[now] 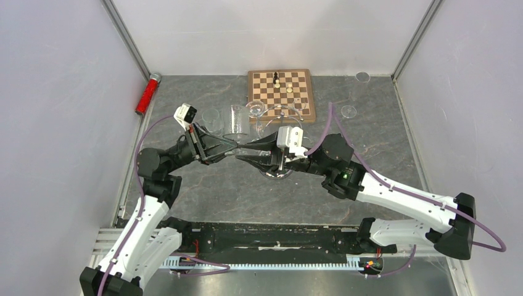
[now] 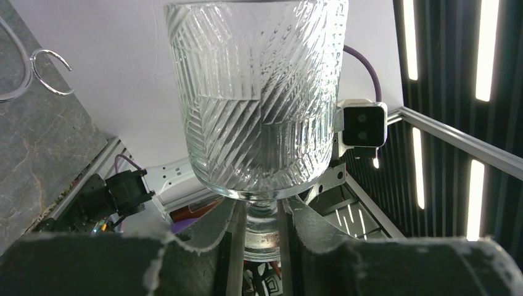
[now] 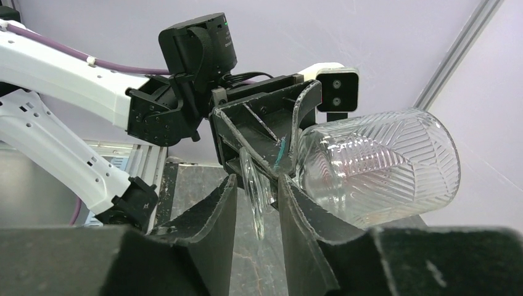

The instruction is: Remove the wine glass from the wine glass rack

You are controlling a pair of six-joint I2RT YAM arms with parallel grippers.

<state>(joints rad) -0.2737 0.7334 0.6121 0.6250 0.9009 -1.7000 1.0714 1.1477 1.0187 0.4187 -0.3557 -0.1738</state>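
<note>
Wine glass point(image 2: 259, 98) hangs on its side just left of wine glass rack point(image 1: 275, 175), L gripper point(image 2: 260, 209) clamped on stem, R gripper point(image 3: 258, 179) jaws apart round foot; prob. light, rigid, slick, brittle, so grip stem, not bowl.

Lab cell with white panel walls point(image 1: 61, 123) and aluminium posts point(image 1: 126, 37)

No legible text or labels.

Looking down from high above the wine glass point(image 1: 237, 121) on its near side; from the left wrist, peering close across its stem; from the right wrist, facing back from its opposite end, sharing that glass.
</note>
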